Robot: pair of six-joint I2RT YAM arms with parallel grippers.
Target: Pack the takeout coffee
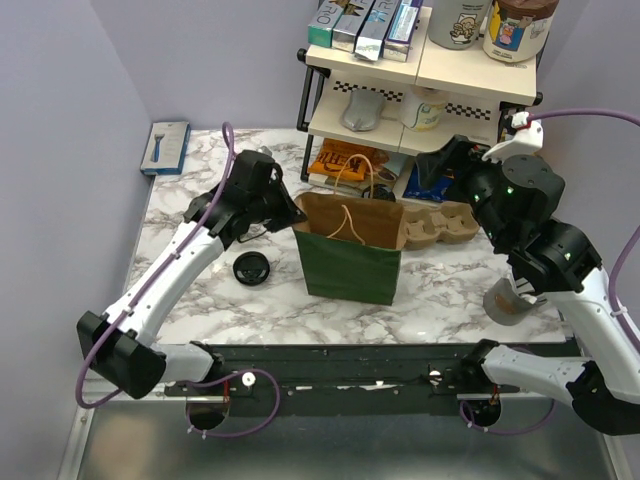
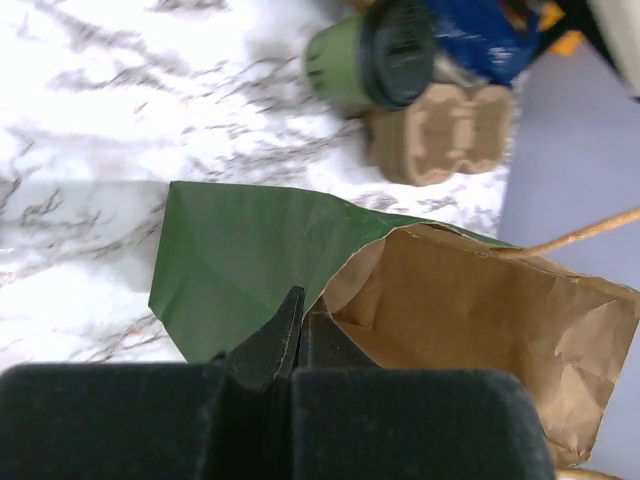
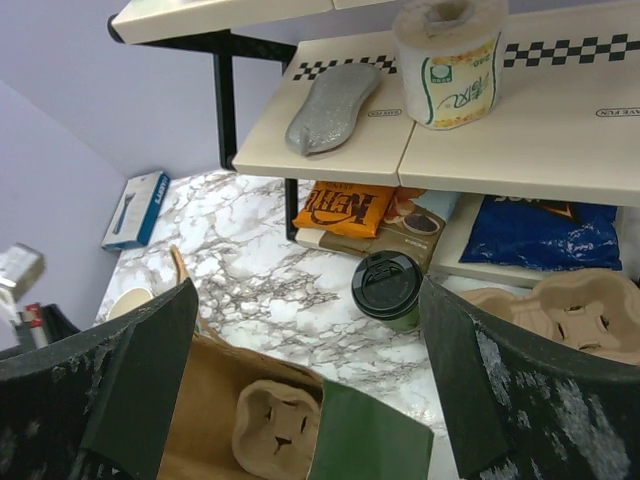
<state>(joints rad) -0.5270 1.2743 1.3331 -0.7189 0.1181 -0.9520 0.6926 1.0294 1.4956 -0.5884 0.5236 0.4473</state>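
Note:
The takeout coffee (image 3: 390, 288) is a dark-green cup with its black lid on. It stands on the marble just behind the green paper bag (image 1: 348, 262), and the left wrist view shows the same cup (image 2: 375, 62) beyond the bag. My left gripper (image 2: 300, 305) is shut on the bag's left rim (image 1: 297, 213) and keeps the mouth spread. My right gripper (image 3: 308, 290) hangs open to the right of the bag and the cup, touching neither. The cup's place in the top view is behind the bag (image 1: 440, 165). A pulp carrier (image 3: 280, 430) lies inside the bag.
More brown pulp carriers (image 1: 440, 222) sit right of the bag. A loose black lid (image 1: 251, 268) lies to the bag's left, and a grey cup (image 1: 510, 300) stands at the right front. The shelf rack (image 1: 420, 90) and snack packets (image 3: 345, 208) stand close behind the cup.

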